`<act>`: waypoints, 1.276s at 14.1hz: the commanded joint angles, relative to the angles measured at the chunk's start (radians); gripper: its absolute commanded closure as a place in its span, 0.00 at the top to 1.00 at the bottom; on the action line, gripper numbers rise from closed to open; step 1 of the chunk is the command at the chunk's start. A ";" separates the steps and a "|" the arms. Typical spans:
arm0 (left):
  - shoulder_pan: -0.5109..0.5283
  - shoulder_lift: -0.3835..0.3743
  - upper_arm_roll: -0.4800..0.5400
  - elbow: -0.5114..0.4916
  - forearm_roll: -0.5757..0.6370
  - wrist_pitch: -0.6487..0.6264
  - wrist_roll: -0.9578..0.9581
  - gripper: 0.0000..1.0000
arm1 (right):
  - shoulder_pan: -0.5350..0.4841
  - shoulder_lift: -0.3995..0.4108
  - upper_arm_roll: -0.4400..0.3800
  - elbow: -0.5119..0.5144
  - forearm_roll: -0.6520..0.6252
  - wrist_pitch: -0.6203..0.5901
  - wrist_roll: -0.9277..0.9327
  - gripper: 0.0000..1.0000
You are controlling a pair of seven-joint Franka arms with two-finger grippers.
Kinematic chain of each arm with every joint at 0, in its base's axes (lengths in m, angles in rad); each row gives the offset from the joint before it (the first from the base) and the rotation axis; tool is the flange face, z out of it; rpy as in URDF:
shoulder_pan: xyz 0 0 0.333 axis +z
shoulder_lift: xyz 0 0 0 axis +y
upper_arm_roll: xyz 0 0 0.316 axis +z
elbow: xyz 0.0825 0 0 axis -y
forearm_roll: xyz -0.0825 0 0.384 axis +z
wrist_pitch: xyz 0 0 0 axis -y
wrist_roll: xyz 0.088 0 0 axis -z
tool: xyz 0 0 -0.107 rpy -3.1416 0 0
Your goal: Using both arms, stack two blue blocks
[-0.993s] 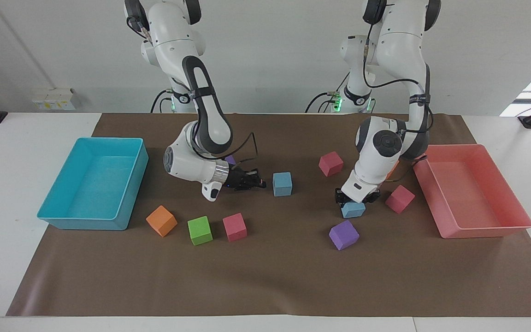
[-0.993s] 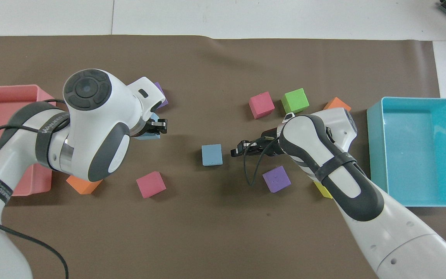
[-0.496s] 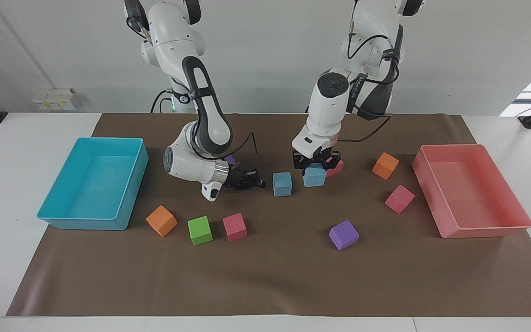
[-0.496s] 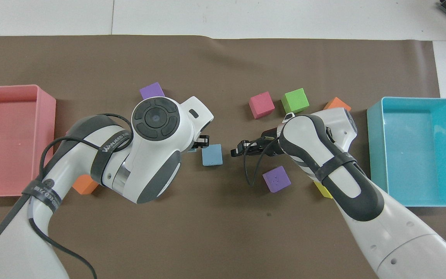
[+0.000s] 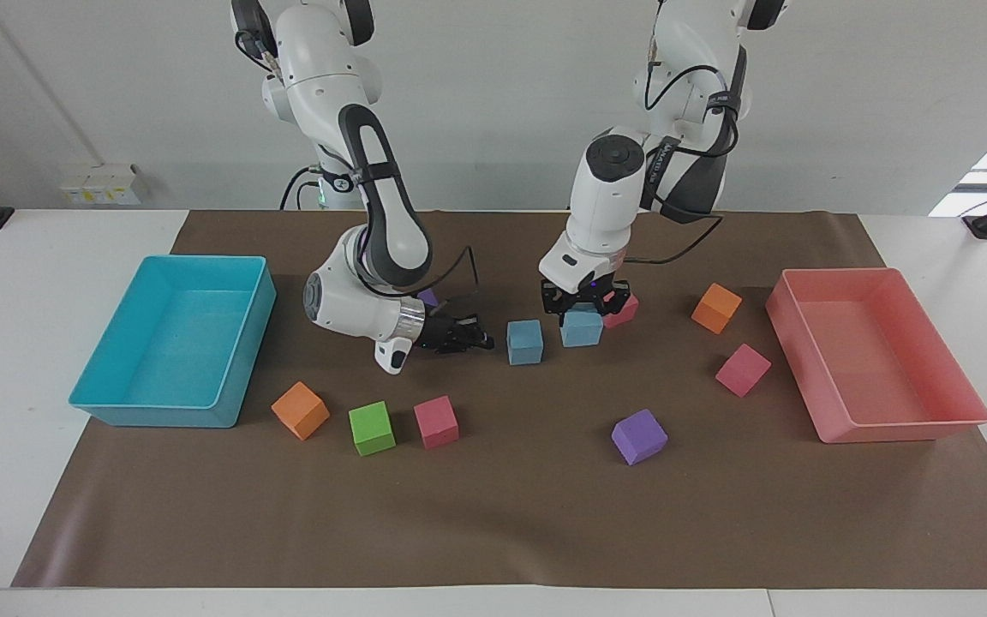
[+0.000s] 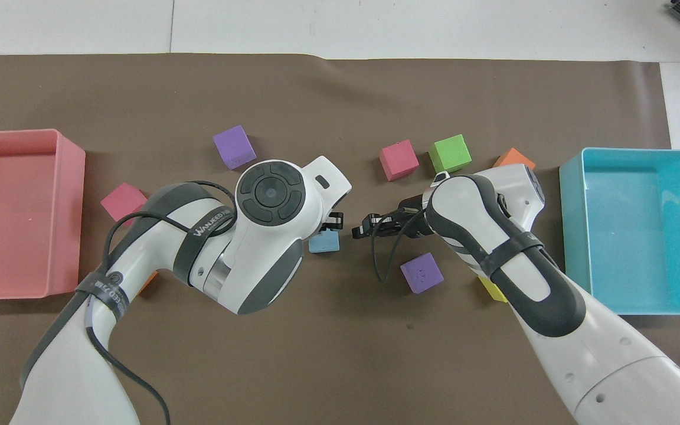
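So my left end effector (image 5: pixel 581 310) is clamped on one blue block (image 5: pixel 582 329), raised beside the 2nd blue block (image 5: pixel 524 342) on the surface. Right end effector (image 5: pixel 485 339) clenched, empty, waiting. Prob light, squishy foam, so grip flat sides.

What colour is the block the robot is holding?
Light blue; the left gripper holds the block, clearest in the facing view.

The blue block on the table (image 5: pixel 524 342) is hemmed in: the right hand (image 5: pixel 483 340) sits closed at one side, the left hand (image 5: pixel 582 306) with its own blue block (image 5: pixel 582 328) higher up at the other. Above it the left hand is partly in the way.
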 commanded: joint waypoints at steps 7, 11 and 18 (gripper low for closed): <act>-0.041 0.009 0.016 0.004 -0.032 0.011 -0.020 0.03 | -0.003 -0.007 0.003 -0.015 0.034 0.016 -0.024 0.00; -0.041 0.008 0.016 0.004 -0.038 0.007 -0.049 0.01 | -0.003 -0.007 0.005 -0.015 0.034 0.016 -0.024 0.00; -0.048 0.025 0.015 -0.022 -0.038 0.021 -0.052 0.03 | -0.002 -0.007 0.003 -0.015 0.034 0.016 -0.024 0.00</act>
